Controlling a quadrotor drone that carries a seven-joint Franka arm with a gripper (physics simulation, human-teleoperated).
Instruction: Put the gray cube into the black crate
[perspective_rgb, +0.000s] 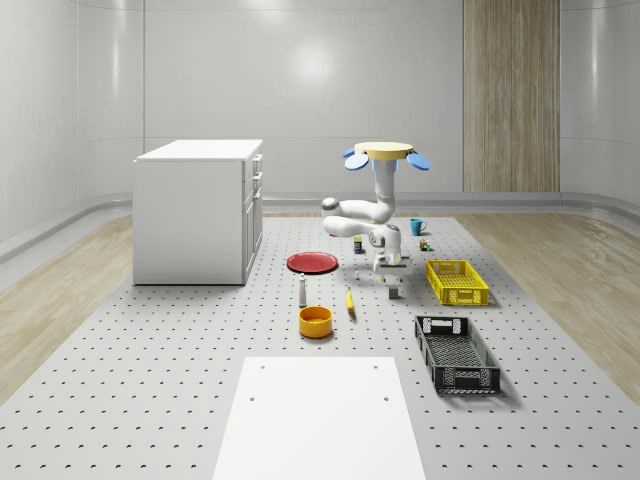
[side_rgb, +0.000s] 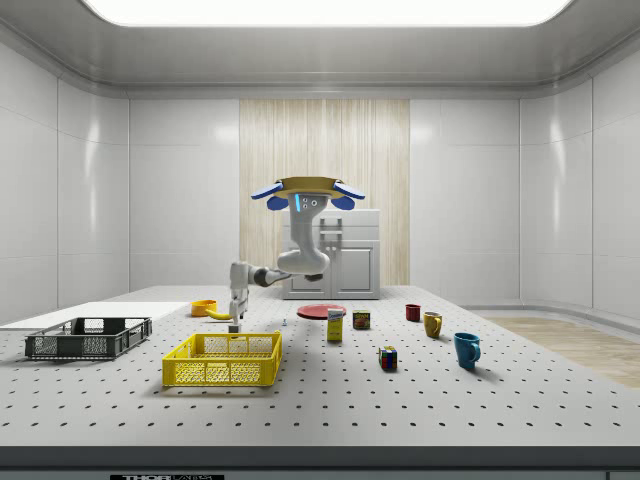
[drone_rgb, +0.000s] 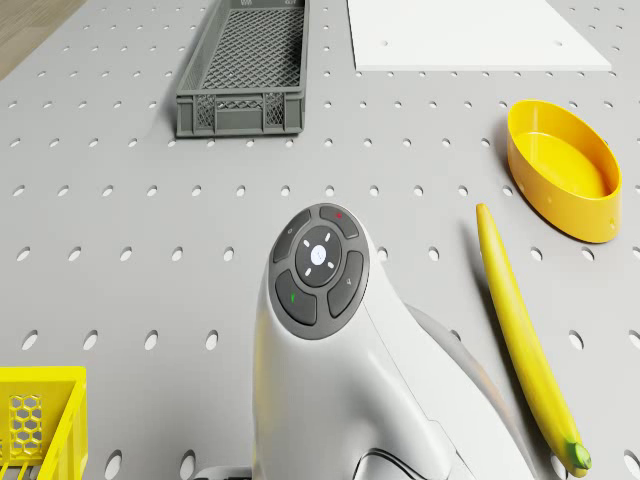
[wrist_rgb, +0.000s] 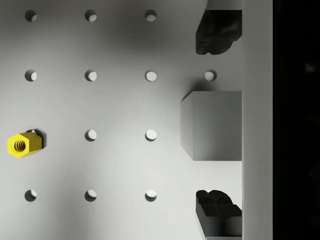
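Observation:
The gray cube (wrist_rgb: 212, 125) rests on the perforated table, between my two fingertips (wrist_rgb: 215, 32) with a gap on each side. My gripper (wrist_rgb: 216, 122) is open and points straight down over it. In the whole-scene view the gripper (perspective_rgb: 394, 284) hangs just above the cube (perspective_rgb: 394, 295), left of the yellow crate. The drone (perspective_rgb: 388, 152) hovers above this spot, its arm bent downward. The black crate (perspective_rgb: 456, 352) lies empty nearer the front, to the whole-scene view's right; it also appears in the drone view (drone_rgb: 247, 70) and the side view (side_rgb: 88, 337).
A yellow crate (perspective_rgb: 457, 281) stands right of the cube. A banana (perspective_rgb: 350, 300), orange bowl (perspective_rgb: 315, 321), white bottle (perspective_rgb: 302, 291) and red plate (perspective_rgb: 312, 262) lie to its left. A small yellow nut (wrist_rgb: 25, 144) sits nearby. A white cabinet (perspective_rgb: 200, 210) stands at back left.

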